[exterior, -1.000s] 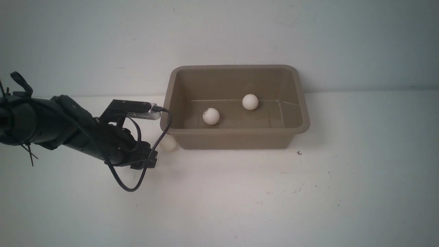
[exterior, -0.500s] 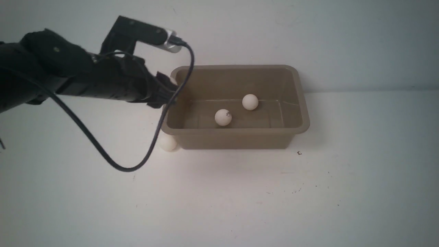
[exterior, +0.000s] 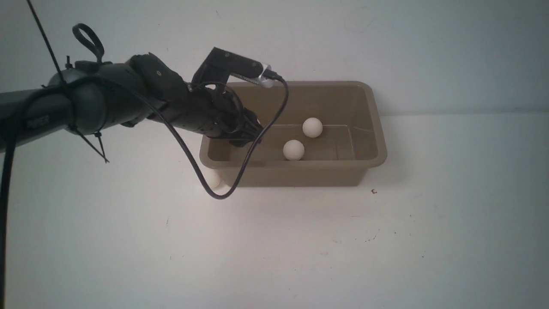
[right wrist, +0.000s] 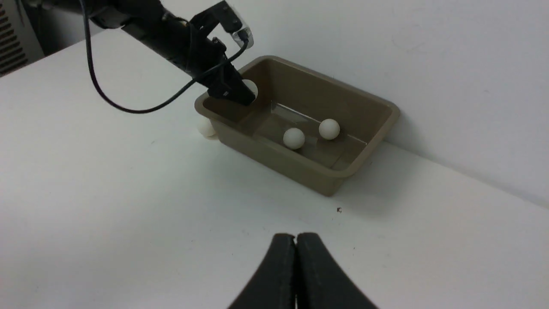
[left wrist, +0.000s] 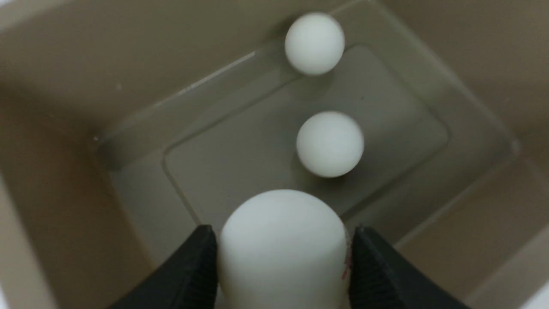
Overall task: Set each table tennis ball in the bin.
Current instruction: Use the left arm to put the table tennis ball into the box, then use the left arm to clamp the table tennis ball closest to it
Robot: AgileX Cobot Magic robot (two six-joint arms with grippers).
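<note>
While I watch the front view, my left end effector (exterior: 248, 131) hangs over the left end of the bin (exterior: 300, 84); inside, the far ball (exterior: 312, 127) and the near ball (exterior: 294, 149) lie apart on its floor. A fourth ball (exterior: 213, 180) sits on the worktop (exterior: 300, 249) just beside the bin's near left corner. From the left wrist, that end effector is clamped on the gripped ball (left wrist: 283, 244) above the bin floor. From the right wrist, my right end effector (right wrist: 296, 253) has its jaws pressed together over the worktop, well apart from the bin.

readable text: "PIPER" on my left arm.
</note>
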